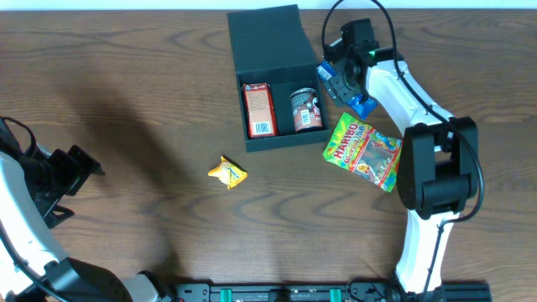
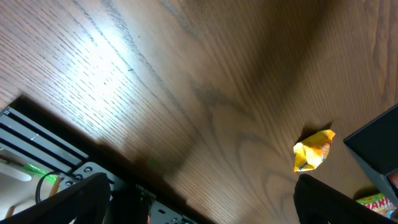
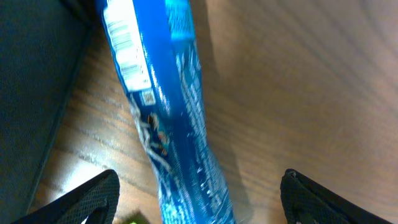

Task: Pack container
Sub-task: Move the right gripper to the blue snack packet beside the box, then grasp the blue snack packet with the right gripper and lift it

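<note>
Blue snack packet (image 3: 174, 124) crosses the right wrist view as a strip from top to bottom, running up the middle between the right gripper (image 3: 198, 199) fingers (image 3: 93, 199). Those fingers are spread wide on either side and neither one looks to be touching it, so nothing is gripped as far as I can see. On to the main thing: the container (image 1: 268, 42) sits at about 12 o'clock on the table (image 1: 126, 84), a bit right of centre, with its flap lid swung open toward the far edge. Inside there's a red-and-white carton (image 1: 259, 109) on the left and a dark round can (image 1: 306, 110) on the right, side by side. The blue packet is just outside the box at its 3 o'clock, right by the wall; can't tell if it actually touches. At roughly 4 o'clock from the box lies a green Haribo bag (image 1: 363, 151), close by but apart. At 7 o'clock there's a small crumpled yellow wrapper (image 1: 227, 173), on its own on the wood. Way out at 8 o'clock, well apart from everything, the left gripper (image 2: 199, 186) hangs with its fingers (image 2: 81, 202) wide apart and nothing between them.
</note>
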`<action>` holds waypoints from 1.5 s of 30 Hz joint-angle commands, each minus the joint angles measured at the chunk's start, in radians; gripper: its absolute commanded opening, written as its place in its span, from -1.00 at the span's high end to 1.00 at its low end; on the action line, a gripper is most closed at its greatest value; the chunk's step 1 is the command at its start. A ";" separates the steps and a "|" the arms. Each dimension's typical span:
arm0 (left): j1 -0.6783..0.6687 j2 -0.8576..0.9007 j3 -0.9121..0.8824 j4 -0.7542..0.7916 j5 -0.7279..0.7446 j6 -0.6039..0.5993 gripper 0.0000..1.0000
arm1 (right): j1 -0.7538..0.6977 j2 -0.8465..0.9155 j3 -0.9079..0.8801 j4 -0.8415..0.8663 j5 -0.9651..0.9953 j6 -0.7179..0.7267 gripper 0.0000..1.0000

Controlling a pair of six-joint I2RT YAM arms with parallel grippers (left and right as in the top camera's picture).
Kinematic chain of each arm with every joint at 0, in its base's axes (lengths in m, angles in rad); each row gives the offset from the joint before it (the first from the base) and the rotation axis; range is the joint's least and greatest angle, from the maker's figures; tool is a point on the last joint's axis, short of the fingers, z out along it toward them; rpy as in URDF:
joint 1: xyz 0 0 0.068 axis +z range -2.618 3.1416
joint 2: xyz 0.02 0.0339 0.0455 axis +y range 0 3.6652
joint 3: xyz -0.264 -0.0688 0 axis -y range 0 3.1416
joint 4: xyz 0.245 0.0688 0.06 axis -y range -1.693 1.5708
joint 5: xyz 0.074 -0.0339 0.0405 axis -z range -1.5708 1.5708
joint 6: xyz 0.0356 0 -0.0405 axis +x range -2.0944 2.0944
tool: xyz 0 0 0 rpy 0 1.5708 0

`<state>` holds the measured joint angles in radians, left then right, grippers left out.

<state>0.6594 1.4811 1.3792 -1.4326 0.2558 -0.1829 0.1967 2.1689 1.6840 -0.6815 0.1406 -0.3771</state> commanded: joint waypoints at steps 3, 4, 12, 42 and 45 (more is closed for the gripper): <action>0.004 -0.003 0.011 -0.003 -0.004 0.000 -0.90 | -0.013 0.027 0.005 0.040 -0.092 -0.032 -0.65; 0.004 -0.003 0.011 -0.003 -0.004 0.000 -0.90 | -0.013 0.029 0.005 0.043 -0.093 -0.032 -0.62; 0.004 -0.003 0.011 -0.003 -0.004 0.000 -0.90 | -0.040 0.032 0.003 0.043 -0.123 -0.032 -0.39; 0.004 -0.003 0.011 -0.003 -0.004 0.000 -0.91 | -0.043 0.037 -0.064 0.065 -0.227 -0.031 0.11; 0.004 -0.003 0.011 -0.003 -0.004 0.000 -0.90 | -0.043 0.037 -0.064 0.064 -0.228 -0.027 0.23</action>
<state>0.6594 1.4811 1.3792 -1.4326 0.2558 -0.1829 0.1600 2.1872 1.6276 -0.6159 -0.0746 -0.4057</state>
